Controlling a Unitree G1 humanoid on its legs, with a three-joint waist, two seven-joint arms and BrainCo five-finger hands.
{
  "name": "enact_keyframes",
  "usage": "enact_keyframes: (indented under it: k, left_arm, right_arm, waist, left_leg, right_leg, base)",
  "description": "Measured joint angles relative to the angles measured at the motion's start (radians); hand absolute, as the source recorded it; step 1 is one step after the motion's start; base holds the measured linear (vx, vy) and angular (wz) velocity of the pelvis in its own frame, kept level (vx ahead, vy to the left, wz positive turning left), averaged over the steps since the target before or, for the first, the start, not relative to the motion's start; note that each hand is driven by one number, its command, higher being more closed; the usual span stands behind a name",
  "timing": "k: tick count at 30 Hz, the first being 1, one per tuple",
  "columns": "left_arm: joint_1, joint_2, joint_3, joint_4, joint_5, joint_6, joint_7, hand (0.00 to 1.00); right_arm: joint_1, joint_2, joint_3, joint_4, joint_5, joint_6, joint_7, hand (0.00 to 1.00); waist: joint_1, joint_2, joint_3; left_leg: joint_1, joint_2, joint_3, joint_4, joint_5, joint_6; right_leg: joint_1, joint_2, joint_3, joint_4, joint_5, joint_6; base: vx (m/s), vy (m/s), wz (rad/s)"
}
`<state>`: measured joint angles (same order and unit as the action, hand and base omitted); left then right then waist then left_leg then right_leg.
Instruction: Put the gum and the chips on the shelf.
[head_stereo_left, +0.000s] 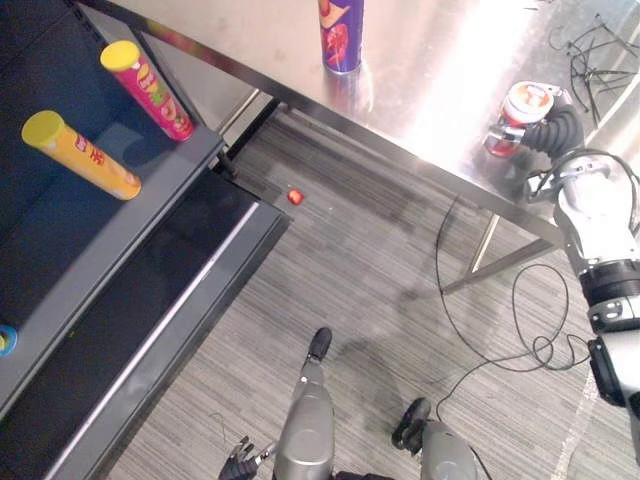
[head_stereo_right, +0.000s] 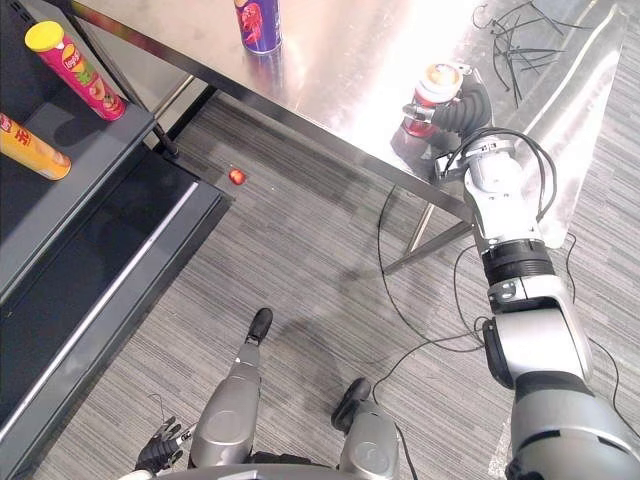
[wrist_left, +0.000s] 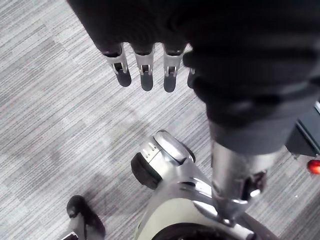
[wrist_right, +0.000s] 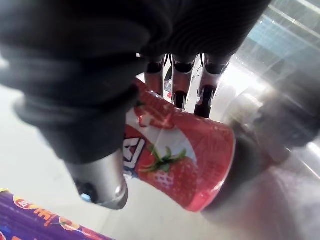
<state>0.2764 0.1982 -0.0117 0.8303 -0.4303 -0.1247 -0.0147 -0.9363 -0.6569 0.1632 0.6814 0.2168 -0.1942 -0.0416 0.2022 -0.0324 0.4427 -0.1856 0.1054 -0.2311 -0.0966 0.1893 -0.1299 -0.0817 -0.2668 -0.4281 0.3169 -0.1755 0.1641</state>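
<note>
In the left eye view, the red strawberry-printed gum tub with a pale lid (head_stereo_left: 518, 110) stands near the edge of the shiny steel counter (head_stereo_left: 450, 60). Its long axis is roughly upright, and the right hand (head_stereo_left: 548, 132) is against its side on an outstretched arm. The purple cylindrical chips can (head_stereo_left: 341, 35) stands upright further along the counter toward the robot's left. The dark metal shelf (head_stereo_left: 120, 235) lies well off to the left across the grey striped carpet floor (head_stereo_left: 370, 270), so the carry has to sweep leftward. A magenta chips can (head_stereo_left: 148, 90) and a yellow chips can (head_stereo_left: 82, 155) already stand on the shelf. In the right eye view, the left hand (head_stereo_right: 160, 448) hangs low beside the body, far from both items, so the right hand is plainly the nearer. A small red object (head_stereo_right: 237, 176) sits on the floor by the shelf. In the left wrist view, the left hand's fingers (wrist_left: 145, 75) hang straight and apart, holding nothing. In the right wrist view, the fingers (wrist_right: 206, 95) curl round one side of the tub with the thumb on the other, clasping it. I cannot tell whether its base has left the counter.
</note>
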Motion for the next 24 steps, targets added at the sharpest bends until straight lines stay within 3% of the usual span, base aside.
enact_keyframes:
  k: [5, 9, 11, 14, 24]
  left_arm:
    - [0.000, 0.000, 0.000, -0.001, 0.002, 0.002, 0.009, 0.00]
    - [0.000, 0.000, 0.023, -0.004, 0.012, 0.001, 0.012, 0.00]
    - [0.010, 0.000, 0.043, 0.010, 0.014, 0.004, 0.020, 0.00]
    - [0.017, -0.003, 0.059, 0.011, 0.021, 0.021, 0.034, 0.00]
    - [0.018, -0.002, 0.096, 0.092, 0.131, 0.086, 0.007, 0.00]
  right_arm:
    - [0.089, 0.036, -0.007, -0.116, -0.022, -0.018, -0.024, 1.00]
    - [0.207, 0.087, -0.080, -0.304, -0.053, -0.034, -0.028, 1.00]
    - [0.303, 0.107, -0.104, -0.395, -0.065, -0.036, -0.027, 1.00]
    - [0.416, 0.135, -0.119, -0.494, -0.064, -0.039, 0.002, 1.00]
    - [0.649, 0.173, -0.118, -0.604, -0.060, -0.035, 0.141, 1.00]
  waist:
    - [-0.001, -0.007, -0.002]
    - [-0.014, -0.029, -0.017]
    - [-0.024, -0.057, -0.057]
    - [-0.052, -0.076, -0.119]
    - [-0.111, -0.060, -0.244]
  left_leg:
    - [0.031, 0.010, 0.029, -0.001, -0.007, 0.009]
    - [0.042, 0.029, 0.054, -0.006, -0.018, 0.020]
    - [0.054, 0.029, 0.077, -0.006, -0.022, 0.019]
    - [0.077, 0.024, 0.108, -0.001, -0.026, 0.006]
    - [0.137, 0.037, 0.177, -0.007, -0.060, -0.014]
  right_leg:
    - [0.020, 0.009, 0.022, -0.012, 0.003, 0.003]
    - [0.031, 0.034, 0.039, -0.056, 0.015, 0.004]
    - [0.045, 0.038, 0.051, -0.081, 0.026, 0.008]
    - [0.087, 0.041, 0.056, -0.144, 0.057, 0.014]
    - [0.140, 0.063, 0.108, -0.236, 0.088, 0.018]
  base:
    - [-0.01, -0.025, -0.13]
    - [-0.01, -0.032, -0.20]
    - [0.07, -0.028, -0.17]
    - [0.09, 0.005, -0.10]
    - [-0.01, 0.000, -0.18]
